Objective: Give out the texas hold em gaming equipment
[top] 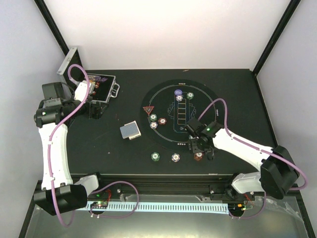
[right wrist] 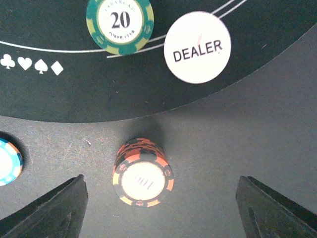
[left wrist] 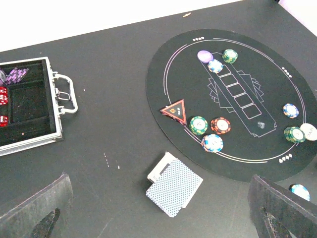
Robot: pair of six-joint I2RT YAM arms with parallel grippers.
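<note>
Left claw (left wrist: 158, 208) high, jaws spread; right claw (right wrist: 159, 203) low, jaws spread.

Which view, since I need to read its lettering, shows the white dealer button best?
Right wrist: the dealer button is large and sharp, DEALER readable. Left wrist shows it as a white disc at the right edge, lettering illegible. Top external: I cannot find it; the right arm likely covers it.

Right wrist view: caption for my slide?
Open right gripper flanks red-and-black 100 chip stack off the black mat, near green 20 chip and white DEALER button.
</note>
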